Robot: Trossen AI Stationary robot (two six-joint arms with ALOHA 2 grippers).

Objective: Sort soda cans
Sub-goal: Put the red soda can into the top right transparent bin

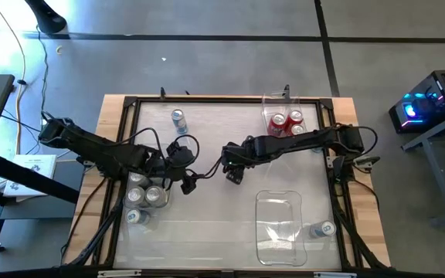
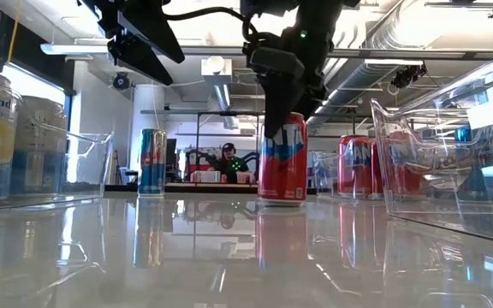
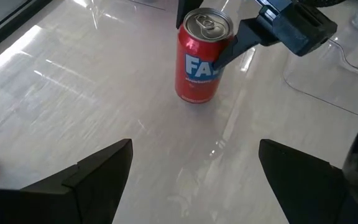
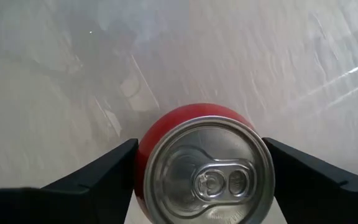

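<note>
Red can [image 4: 204,165] stands upright mid-counter [image 1: 207,224], between the fingers [image 4: 98,174] of the right hand [image 1: 234,171]. The fingers straddle it close at both sides near the top; can't tell if they're touching or gripping yet. Can sits on the counter in the low view. Left hand [image 1: 185,183] is released, fingers spread wide, hovering nearby and facing the can, well apart from it.

Robotics lab: exposed ceiling ducts [image 2: 418,38], concrete floor [image 1: 230,62], another robot rig behind a seated person [image 2: 227,158].
</note>
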